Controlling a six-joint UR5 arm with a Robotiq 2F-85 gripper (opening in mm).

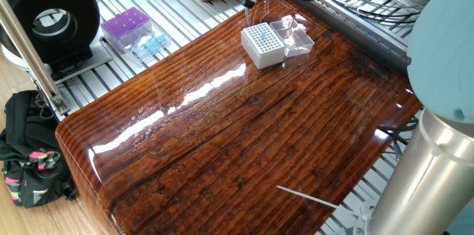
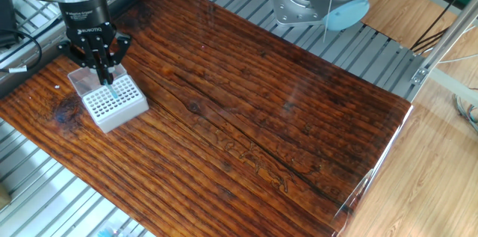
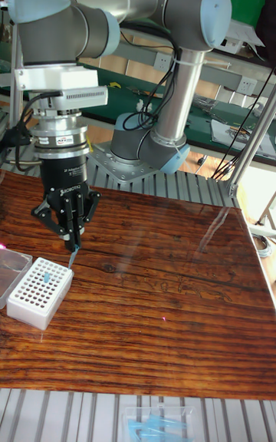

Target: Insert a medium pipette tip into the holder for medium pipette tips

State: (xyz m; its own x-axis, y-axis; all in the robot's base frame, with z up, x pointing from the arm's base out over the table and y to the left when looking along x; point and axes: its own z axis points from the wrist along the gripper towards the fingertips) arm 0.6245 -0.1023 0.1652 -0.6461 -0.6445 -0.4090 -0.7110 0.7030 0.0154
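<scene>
- Tall fixed view shows the tool [image 3: 72, 244] at the left of the frame, pointing down at a slant over the wooden bench [image 3: 153, 311], its two fingers drawn narrow around the medium pipette tip [image 3: 72, 257].
- That tip hangs from between the fingertips, its lower end just above the near upper corner of the holder for medium pipette tips [image 3: 38, 291]; whether it touches the holder cannot be told.
- Another small bluish tip sits in one of the holder's top holes.
- Holder's clear lid [image 3: 13, 267] lies open flat at the far left edge of the frame, attached to the white block.
- From the other fixed view, the tool [image 2: 105, 78] stands in the upper left, above the back edge of the holder [image 2: 113, 103], with the tip's point over the grid of holes.
- One fixed view places the holder [image 1: 264, 45] at the upper centre of the bench, and a purple grid-topped box [image 1: 126, 27] off the bench in the upper left.
</scene>
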